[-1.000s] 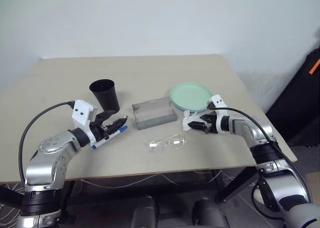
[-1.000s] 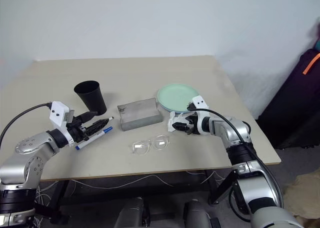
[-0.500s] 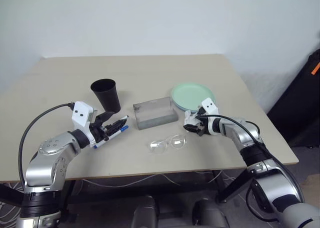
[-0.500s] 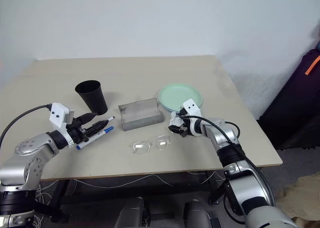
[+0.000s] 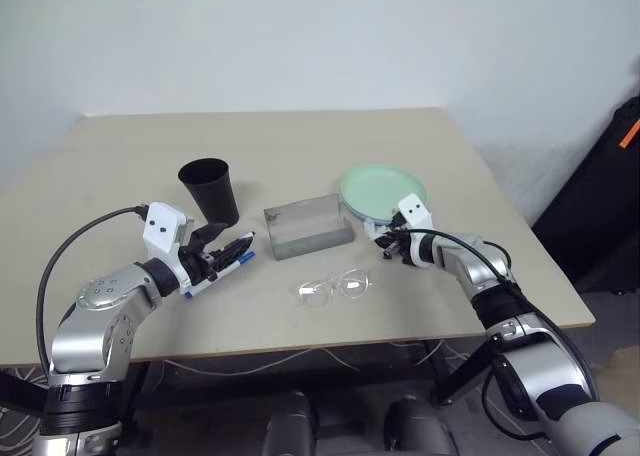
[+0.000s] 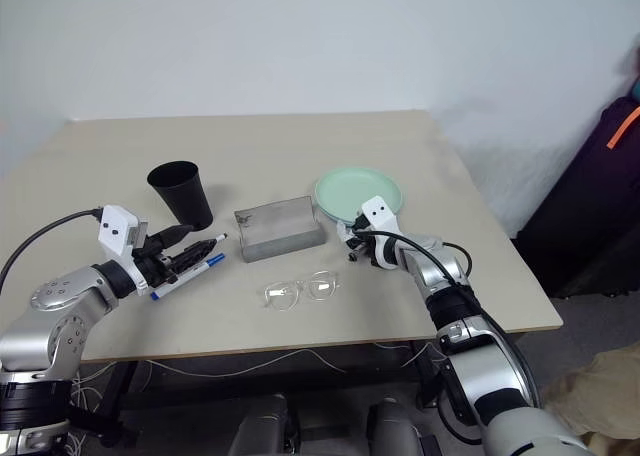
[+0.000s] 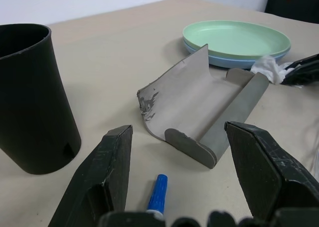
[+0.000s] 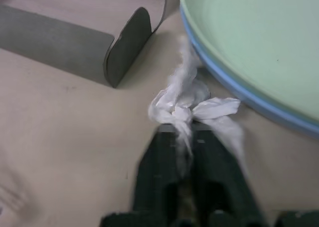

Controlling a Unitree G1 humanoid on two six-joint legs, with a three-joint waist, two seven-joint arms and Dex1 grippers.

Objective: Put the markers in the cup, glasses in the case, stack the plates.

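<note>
Beside the stacked plates, the right gripper (image 8: 185, 137) is closed on a crumpled white tissue (image 8: 187, 105), which is pinched between its 2 black fingers just beside the blue rim. The tissue is no part of the task, so it is judged to be gripped for clearing out of the way. The mint green plate (image 5: 383, 192) is already set on the light blue plate (image 8: 239, 95), so the 2 plates count as stacked. The case (image 5: 308, 226) is laid with its lid (image 7: 177, 90) folded back, presumably so that the glasses (image 5: 335, 287), 1 pair lying on the table (image 5: 300, 146) just in front of it, can be dropped in.

At the left, the left gripper (image 7: 177, 152) is held with its jaws standing apart, gripping nothing, above the blue-capped marker (image 7: 158, 193), which lies on the table below the fingers. The black-capped marker (image 6: 205, 242) is partly hidden beside it, so 2 markers are counted. Only 1 cup (image 5: 209, 189) is seen, upright and near the left gripper, a short carry away for the markers.
</note>
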